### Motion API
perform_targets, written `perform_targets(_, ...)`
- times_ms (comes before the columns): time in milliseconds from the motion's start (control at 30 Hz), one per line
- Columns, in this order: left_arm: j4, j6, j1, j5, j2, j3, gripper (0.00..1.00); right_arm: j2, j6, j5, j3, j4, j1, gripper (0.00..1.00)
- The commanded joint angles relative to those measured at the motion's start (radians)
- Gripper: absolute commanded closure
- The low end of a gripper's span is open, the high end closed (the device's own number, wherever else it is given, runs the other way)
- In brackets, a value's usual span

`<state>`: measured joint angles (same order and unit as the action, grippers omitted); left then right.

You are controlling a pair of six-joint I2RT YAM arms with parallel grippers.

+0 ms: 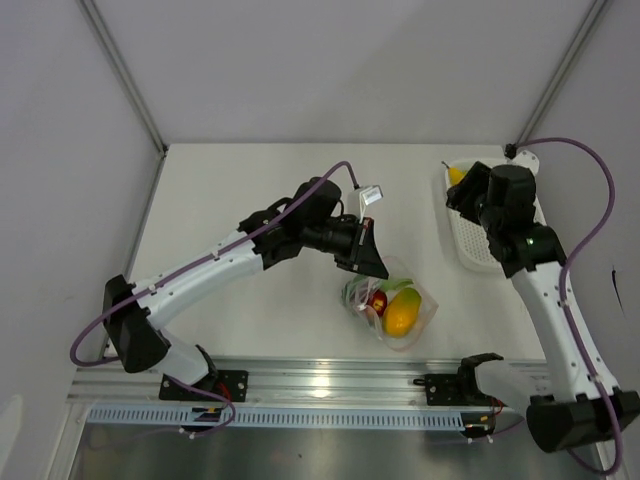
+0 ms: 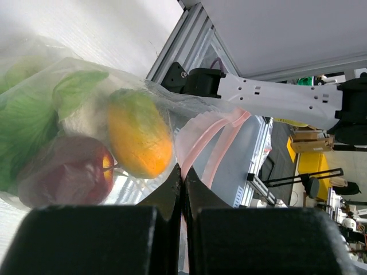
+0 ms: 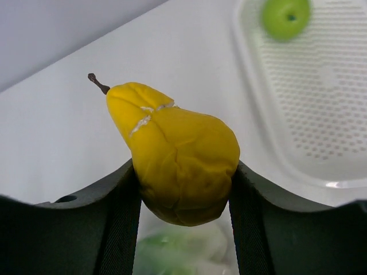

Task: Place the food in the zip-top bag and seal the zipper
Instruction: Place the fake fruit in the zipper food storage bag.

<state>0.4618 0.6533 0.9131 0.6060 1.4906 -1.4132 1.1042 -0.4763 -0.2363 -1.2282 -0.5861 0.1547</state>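
We've got pear [image 3: 180, 157] between fingers of right gripper [image 3: 183, 195]; basket [image 3: 321, 114] ahead-right of it, apple [image 3: 285, 17] in basket's far end. Zip-top bag [image 2: 195, 109] edge in left gripper [image 2: 182, 175] jaws; mango [image 2: 139, 137], cabbage [image 2: 28, 120] inside bag, ahead-left.

— Clipped by edges?
— Green apple [image 3: 285, 17] at the top, white basket [image 3: 321, 103] on the right, cabbage [image 2: 23, 126] on the left.
— Hidden?
— From above, right hand [image 1: 458, 188] tucked under its wrist, just a sliver of yellow pear [image 1: 456, 176] showing. Pink zipper [image 2: 212, 143] partly lost behind the fingers of the left hand [image 2: 182, 177]. Blurred green under the pear, unreadable.
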Motion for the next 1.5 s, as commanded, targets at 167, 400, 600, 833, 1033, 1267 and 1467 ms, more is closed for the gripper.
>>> perform_targets(167,-0.012,-0.015,0.004,-0.017,-0.067,0.003,1.0,-0.291,0.028,0.377,-0.031,-0.193,0.253,0.89)
perform_targets(400,0.0,-0.024,0.004,-0.032,-0.072,0.003,0.99,-0.473,-0.034,0.615,0.076,-0.193,0.358,0.89)
perform_targets(600,-0.002,-0.015,0.004,-0.028,-0.062,-0.006,1.0,-0.55,-0.058,0.857,0.131,-0.167,0.361,0.89)
perform_targets(833,0.011,-0.021,0.006,-0.038,-0.056,-0.024,0.99,-0.543,-0.042,0.951,0.174,-0.258,0.359,0.88)
perform_targets(1033,0.012,-0.018,0.006,-0.038,-0.056,-0.026,0.99,-0.526,-0.022,1.003,0.205,-0.331,0.361,0.87)
perform_targets(1267,0.015,-0.018,0.006,-0.041,-0.062,-0.026,0.99,-0.414,0.022,0.82,0.239,-0.423,0.364,0.87)
perform_targets(1467,0.021,-0.023,0.004,-0.043,-0.075,-0.024,0.99,-0.333,0.019,0.672,0.257,-0.44,0.367,0.87)
